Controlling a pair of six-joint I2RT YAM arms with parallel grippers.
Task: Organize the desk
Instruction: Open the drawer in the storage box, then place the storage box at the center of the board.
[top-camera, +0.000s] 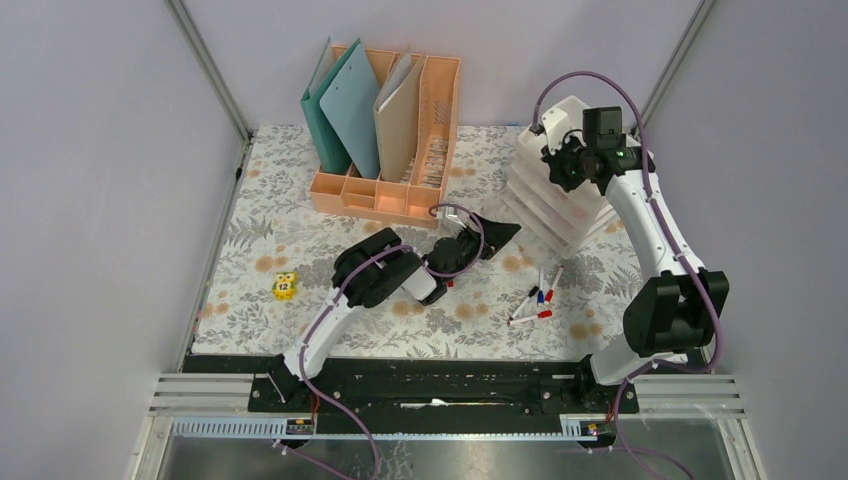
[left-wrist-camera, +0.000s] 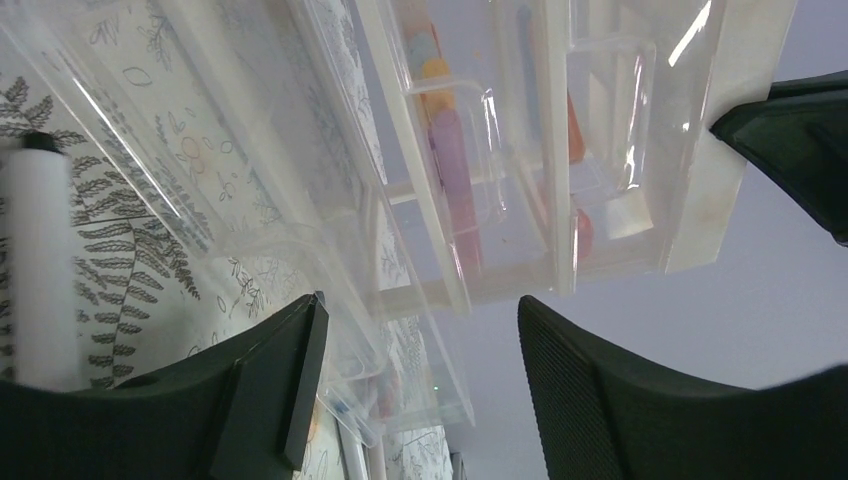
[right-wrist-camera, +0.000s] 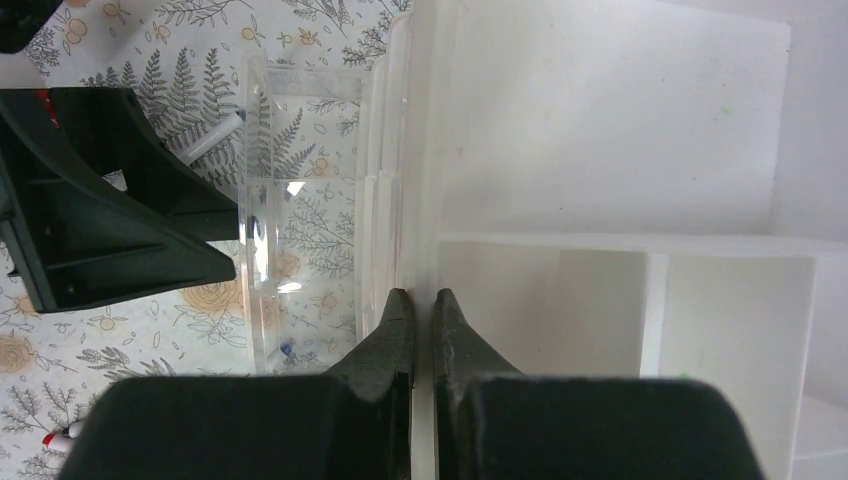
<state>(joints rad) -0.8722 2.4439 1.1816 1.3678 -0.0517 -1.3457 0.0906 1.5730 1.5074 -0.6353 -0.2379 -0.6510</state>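
Left hand (left-wrist-camera: 420, 305) gapes low over the desk (top-camera: 250, 250); right hand (right-wrist-camera: 415, 295) clenched above the drawer unit (top-camera: 560, 210).

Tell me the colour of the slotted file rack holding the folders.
The file rack is peach-orange, clearest in the top external view.

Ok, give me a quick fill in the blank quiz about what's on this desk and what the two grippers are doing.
1. The left gripper, facing the clear drawers, has its jaws ____.
2. The right gripper, over the white drawer unit, has its jaws ____.
3. The small yellow block shows the number ____.
4. The loose markers lie on the desk nearer the ____ arm's base.
Missing words: open; shut; 12; right.
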